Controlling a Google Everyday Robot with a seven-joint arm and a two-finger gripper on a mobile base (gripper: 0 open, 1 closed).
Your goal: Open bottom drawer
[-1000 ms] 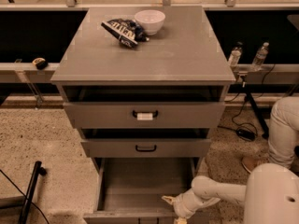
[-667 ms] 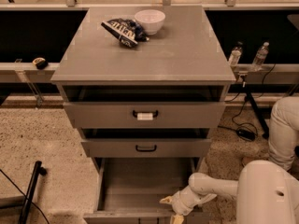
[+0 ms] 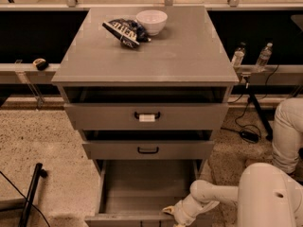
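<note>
Lying open, bottom drawer (image 3: 142,195) has end effector (image 3: 171,212) at front.

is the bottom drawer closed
No, the bottom drawer is pulled out, its grey interior showing, with the tool at its front edge.

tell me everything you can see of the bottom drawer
The bottom drawer is grey, looks like painted metal, and stands pulled far out from under the middle drawer. Its grey interior shows no contents. The front panel is mostly cut off at the picture's lower edge, so only the top of its handle is visible. The gripper is at the front's top edge, right of middle, seemingly touching it.
</note>
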